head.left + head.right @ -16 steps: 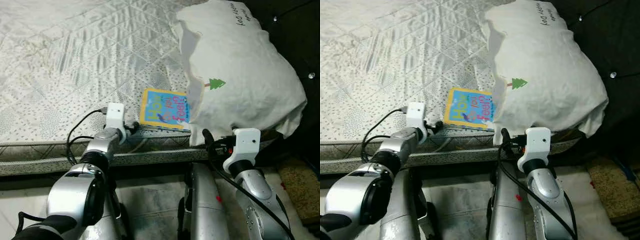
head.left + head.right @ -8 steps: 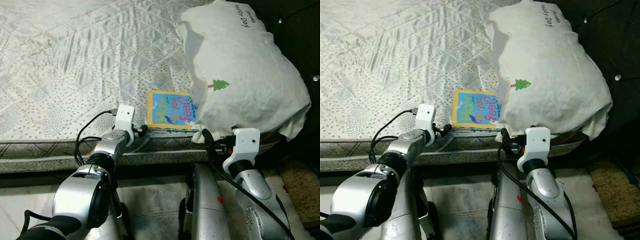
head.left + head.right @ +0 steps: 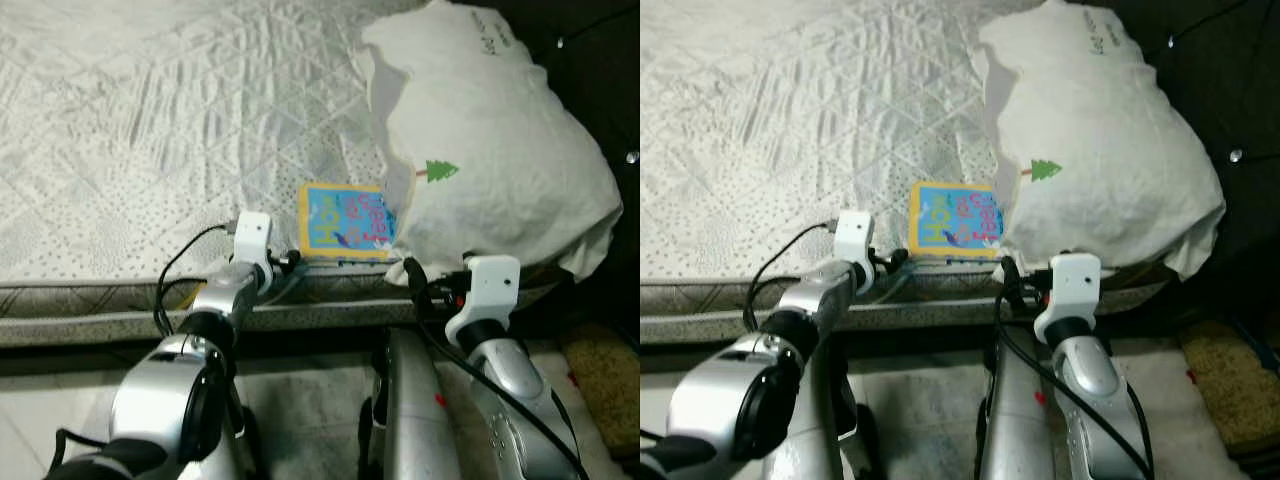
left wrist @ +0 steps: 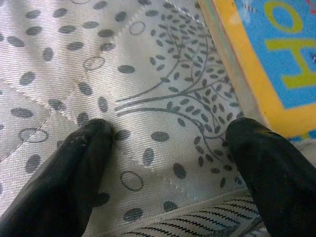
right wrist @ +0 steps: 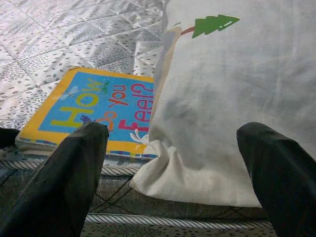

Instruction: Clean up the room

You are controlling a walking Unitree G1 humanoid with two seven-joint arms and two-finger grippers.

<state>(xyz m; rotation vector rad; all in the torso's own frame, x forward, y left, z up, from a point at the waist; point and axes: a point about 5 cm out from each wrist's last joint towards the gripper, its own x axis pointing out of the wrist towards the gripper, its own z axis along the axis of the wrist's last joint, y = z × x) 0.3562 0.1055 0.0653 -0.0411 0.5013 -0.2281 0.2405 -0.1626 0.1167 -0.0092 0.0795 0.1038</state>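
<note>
One book (image 3: 345,220) lies flat on the bed (image 3: 150,130), close to the mattress's near edge, its yellow-bordered blue cover facing up with the words "How Do You Feel?" readable in the right wrist view. One large white pillow (image 3: 490,150), printed with a small green tree, sits at the book's 3 o'clock and overlaps that side of the cover.

The left end effector (image 4: 173,163) rests over the quilted mattress at the book's 9 o'clock, just beside it; its two black fingers (image 4: 74,177) are spread apart with nothing between them, one fingertip close to the book's yellow border, though whether it touches is hard to tell.

The right end effector (image 5: 177,173) sits at the book's 5 o'clock, below the pillow's lower edge, its two fingers likewise spread wide and holding nothing.
</note>
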